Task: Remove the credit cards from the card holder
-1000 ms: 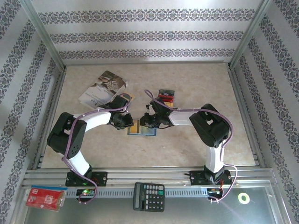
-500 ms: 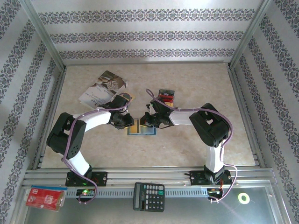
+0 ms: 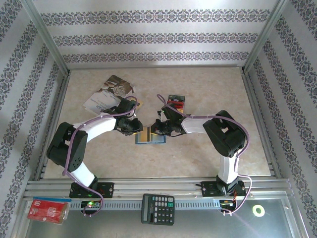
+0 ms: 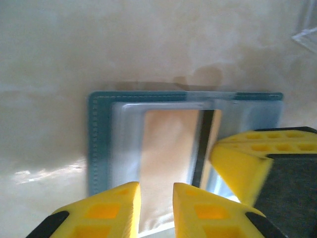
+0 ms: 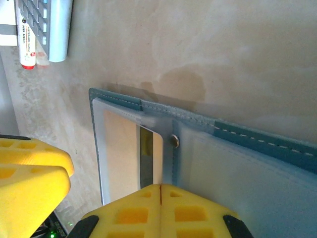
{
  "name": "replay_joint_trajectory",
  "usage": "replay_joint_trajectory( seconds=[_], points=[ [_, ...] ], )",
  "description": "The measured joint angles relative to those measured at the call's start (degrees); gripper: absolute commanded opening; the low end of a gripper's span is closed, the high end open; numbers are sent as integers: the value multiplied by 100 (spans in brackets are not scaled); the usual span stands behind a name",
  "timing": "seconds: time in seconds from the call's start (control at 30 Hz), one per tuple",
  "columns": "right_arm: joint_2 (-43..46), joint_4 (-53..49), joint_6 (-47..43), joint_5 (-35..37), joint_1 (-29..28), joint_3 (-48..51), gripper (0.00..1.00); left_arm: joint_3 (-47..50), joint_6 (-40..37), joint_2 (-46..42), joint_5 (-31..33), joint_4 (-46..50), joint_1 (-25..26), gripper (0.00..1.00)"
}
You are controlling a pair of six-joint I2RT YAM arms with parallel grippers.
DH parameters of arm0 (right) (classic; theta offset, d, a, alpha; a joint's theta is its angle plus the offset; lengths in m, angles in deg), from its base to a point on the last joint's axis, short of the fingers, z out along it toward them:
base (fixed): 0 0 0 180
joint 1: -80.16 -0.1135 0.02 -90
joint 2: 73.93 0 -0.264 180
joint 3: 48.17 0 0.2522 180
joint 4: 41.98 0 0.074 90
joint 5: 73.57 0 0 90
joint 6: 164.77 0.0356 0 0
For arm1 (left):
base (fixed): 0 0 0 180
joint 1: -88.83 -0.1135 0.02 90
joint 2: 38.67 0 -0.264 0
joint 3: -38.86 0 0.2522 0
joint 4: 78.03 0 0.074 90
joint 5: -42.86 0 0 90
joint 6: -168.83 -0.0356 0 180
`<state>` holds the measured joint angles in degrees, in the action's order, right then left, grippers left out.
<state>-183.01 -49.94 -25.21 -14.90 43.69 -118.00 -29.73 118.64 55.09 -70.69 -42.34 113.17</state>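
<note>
On the pale marbled tabletop (image 3: 208, 89), the card holder (image 3: 151, 138) lay open and flat near the middle, between the two arms. It was a blue wallet with pale stitching along its edge, a frosted clear pocket inside and a small metal snap stud (image 5: 174, 140) at the fold. A gold-tan card (image 4: 166, 148) sat in the pocket, with a black magnetic stripe running across it. The right claw (image 5: 161, 198) was pressed together over the pocket. The left claw (image 4: 156, 198) was spread by a narrow gap at the wallet's edge; whether it pinched anything could not be told.
</note>
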Motion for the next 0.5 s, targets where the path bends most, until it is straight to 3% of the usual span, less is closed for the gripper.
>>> replay_joint_trajectory(
  seconds=[0.5],
  points=[
    [-4,13,2,-31,-2,0,18,116,116,367,-13,-188,0,23]
  ],
)
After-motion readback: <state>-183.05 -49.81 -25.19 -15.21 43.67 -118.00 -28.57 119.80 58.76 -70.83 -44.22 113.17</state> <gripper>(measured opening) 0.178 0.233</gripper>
